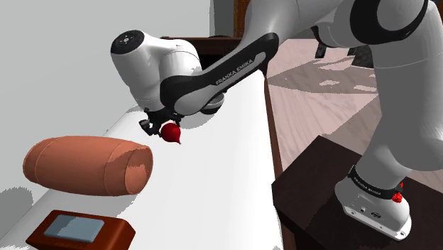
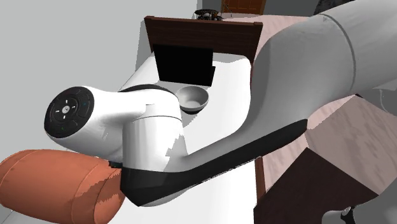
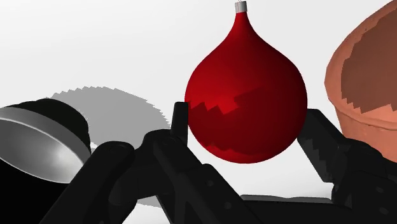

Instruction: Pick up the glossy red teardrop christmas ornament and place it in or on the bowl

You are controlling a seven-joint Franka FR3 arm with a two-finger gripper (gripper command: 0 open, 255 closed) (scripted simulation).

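- One ornament (image 3: pixel 245 89): red, glossy, teardrop-shaped, with a small silver cap (image 3: pixel 240 6) on its narrow end. It sits in the gripper (image 1: pixel 162 128) over the white surface (image 1: pixel 227 163), near the cylinder.
- Two black fingers (image 3: pixel 180 124): clamped on the ornament's widest part, one on each side.
- One bowl (image 2: pixel 193 98): pale grey, round and smooth, with nothing in it that I can see. It stands on the white surface just in front of a black box (image 2: pixel 184 63), beyond the arm's wrist in the second exterior view.
- One cylinder (image 1: pixel 89 165): orange-brown, matte, bolster-shaped with rounded ends, lying on its side.
- One brown box (image 1: pixel 81 231): it has a grey-blue top panel and sits at the shoulder view's lower left.
- Step in hand: I judge the grasp made and the carry to the bowl due. I cannot tell whether the ornament is clear of the surface.
- Next move: I would raise the ornament, bring it over the bowl, lower it and part the fingers close to the rim. The slick round body could slip in the pads, and a high drop might bounce it out.
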